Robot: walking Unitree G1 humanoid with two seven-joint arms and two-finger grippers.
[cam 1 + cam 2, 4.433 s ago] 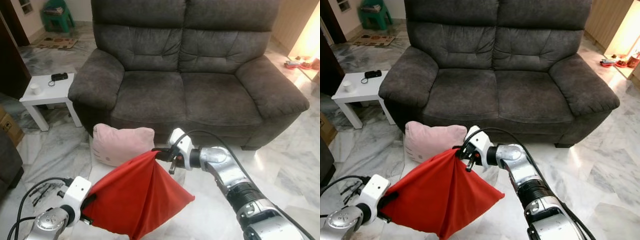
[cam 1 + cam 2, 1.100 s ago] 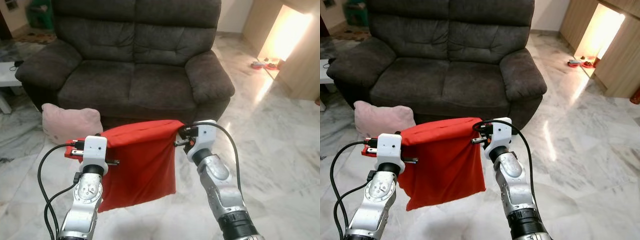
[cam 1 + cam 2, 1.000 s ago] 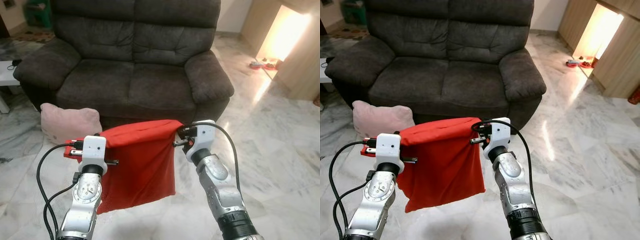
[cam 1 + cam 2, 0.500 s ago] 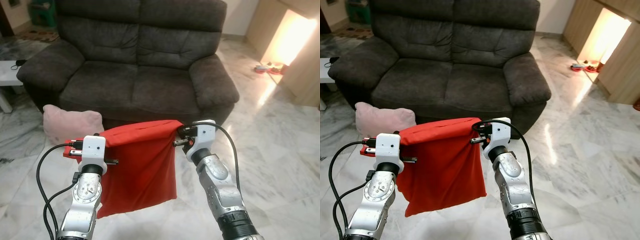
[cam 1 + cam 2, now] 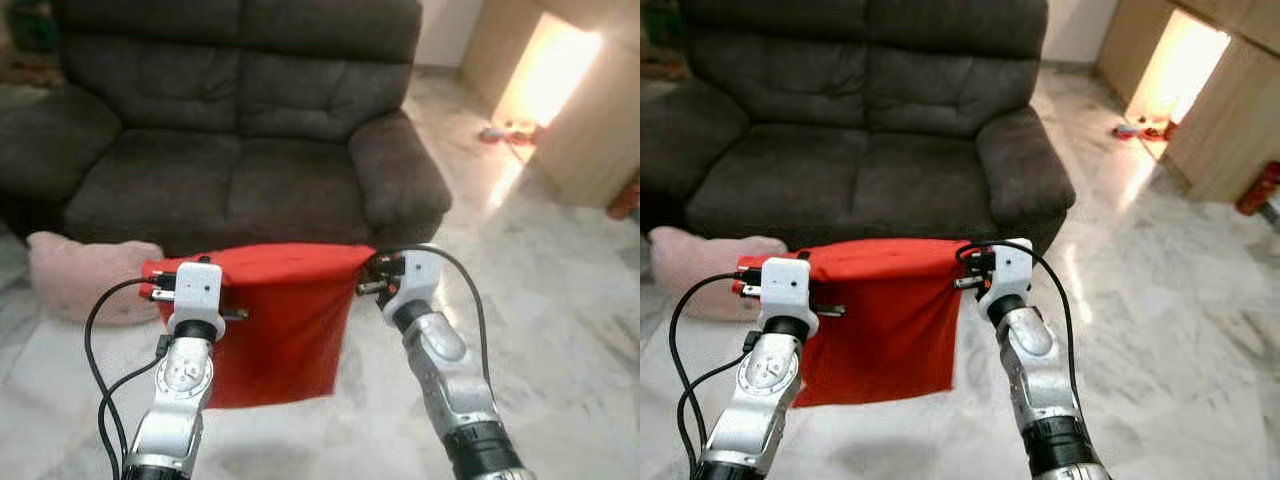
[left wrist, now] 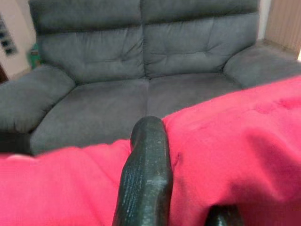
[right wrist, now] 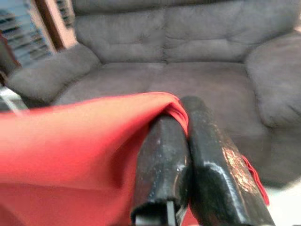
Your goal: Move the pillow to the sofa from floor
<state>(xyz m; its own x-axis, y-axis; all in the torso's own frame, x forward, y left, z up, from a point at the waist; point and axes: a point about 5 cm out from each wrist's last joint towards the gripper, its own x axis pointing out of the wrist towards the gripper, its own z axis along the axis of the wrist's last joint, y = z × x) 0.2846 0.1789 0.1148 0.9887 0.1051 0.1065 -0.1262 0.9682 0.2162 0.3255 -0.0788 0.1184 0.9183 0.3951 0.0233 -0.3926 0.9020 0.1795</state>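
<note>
Both arms raised in front of the sofa (image 5: 240,150), red cloth (image 5: 275,320) strung between them and hanging clear of the floor (image 5: 560,300).

Left gripper (image 5: 152,290) pinches the cloth's upper left corner. In the left wrist view the fingers (image 6: 145,183) are clamped on red fabric, with cloth bunched on both sides of the black finger.

Right gripper (image 5: 366,278) pinches the upper right corner. In the right wrist view its two fingers (image 7: 164,160) are pressed together with a fold of red fabric caught between them near the tips.

The cloth's top edge runs roughly level from one gripper to the other; the rest drapes flat and limp below it, with the lower edge above the marble floor. It hangs just in front of the sofa's front edge, not touching the seat cushions as far as can be seen.

A pink cushion (image 5: 85,275) lies on the floor at the sofa's front left corner, beside the left arm and apart from the red cloth.

The sofa is dark grey, a two-seater. Head views are slightly blurred. A bright doorway (image 5: 545,70) is at the far right, past the sofa's right armrest.
</note>
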